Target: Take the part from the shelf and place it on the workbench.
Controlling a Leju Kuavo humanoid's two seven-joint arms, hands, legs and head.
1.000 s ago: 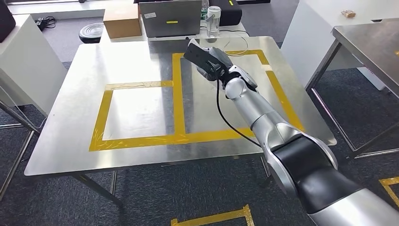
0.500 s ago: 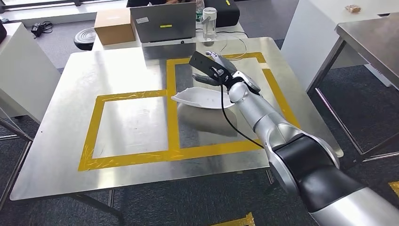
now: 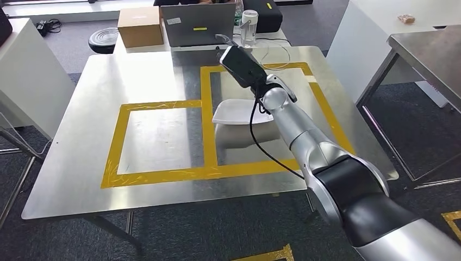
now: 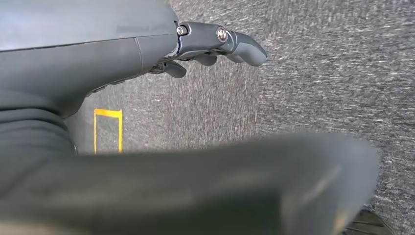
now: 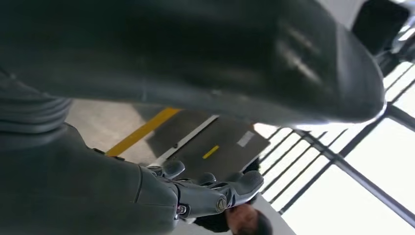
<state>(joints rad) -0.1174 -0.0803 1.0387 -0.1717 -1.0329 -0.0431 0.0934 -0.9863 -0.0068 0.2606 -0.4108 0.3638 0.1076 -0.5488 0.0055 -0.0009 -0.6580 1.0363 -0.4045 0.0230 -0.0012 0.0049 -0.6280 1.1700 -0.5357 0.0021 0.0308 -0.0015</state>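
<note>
White curved plastic part resting on the steel workbench, inside the yellow tape outline, just below the right hand, fingers released. Left hand empty, fingers loosely extended over grey carpet.

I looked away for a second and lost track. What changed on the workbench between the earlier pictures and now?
The white part, already visible earlier, now lies on the workbench inside the right taped square. The right hand has let it go and lifted off, empty. The laptop, box and bottle are unmoved; the camera shifted slightly.

white curved part lies on workbench, inside right taped square.
</note>
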